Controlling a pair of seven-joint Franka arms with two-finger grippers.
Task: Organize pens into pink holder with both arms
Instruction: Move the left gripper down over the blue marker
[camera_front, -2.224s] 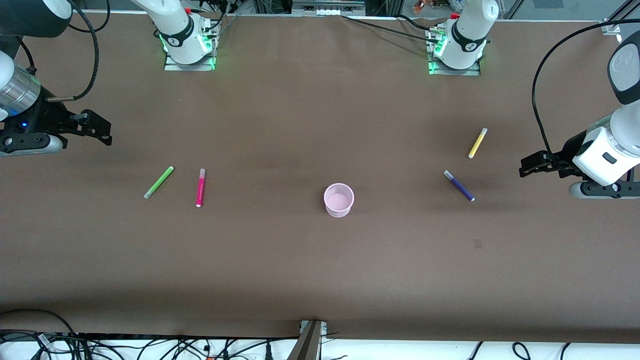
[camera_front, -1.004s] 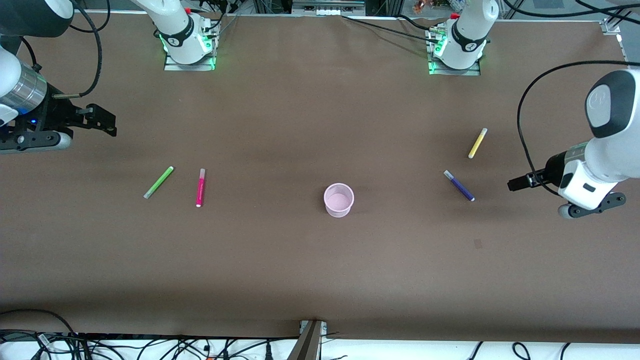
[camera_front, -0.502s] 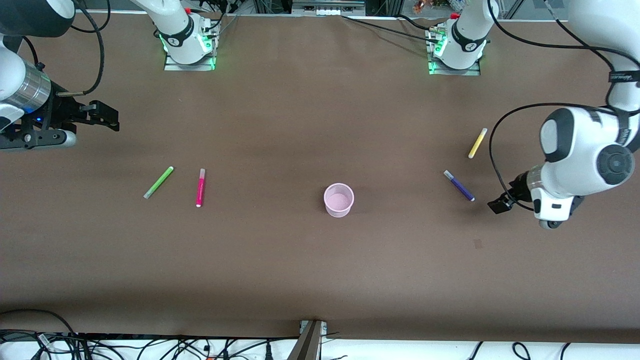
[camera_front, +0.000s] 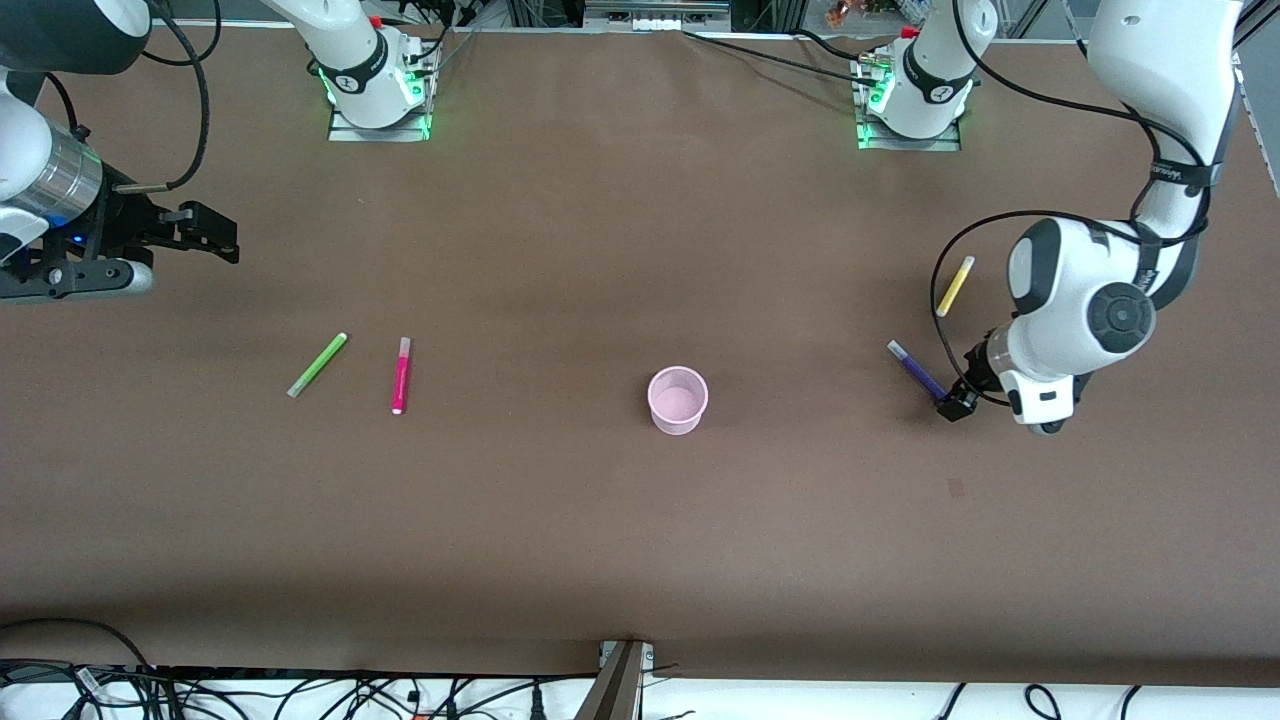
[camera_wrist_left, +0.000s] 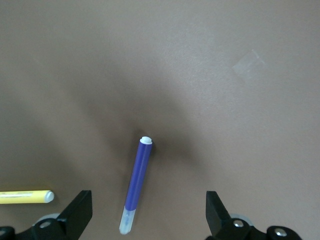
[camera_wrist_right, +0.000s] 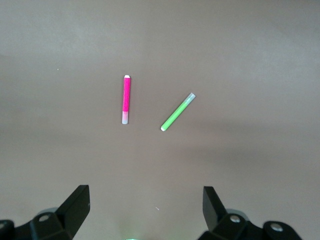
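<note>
Pink holder (camera_front: 678, 399): upright mid-table; small tapered cup of translucent pale-pink plastic, thin rim; nothing in it.
Progress: none of the four pens is in yet; all lie flat on the brown table (camera_front: 620, 520); all four pick-and-drops left.
Purple pen (camera_front: 918, 371): toward the left arm's end; slim, smooth barrel, pale cap; yellow pen (camera_front: 955, 286) farther from the front camera, near it.
Magenta pen (camera_front: 401, 375), green pen (camera_front: 317, 365): toward the right arm's end, side by side, apart.
Left gripper (camera_wrist_left: 149, 216): low over the purple pen's end, jaws apart, nothing held; judged the first pick.
Right gripper (camera_wrist_right: 145, 212): waits above the table's end; jaws apart, empty.
</note>
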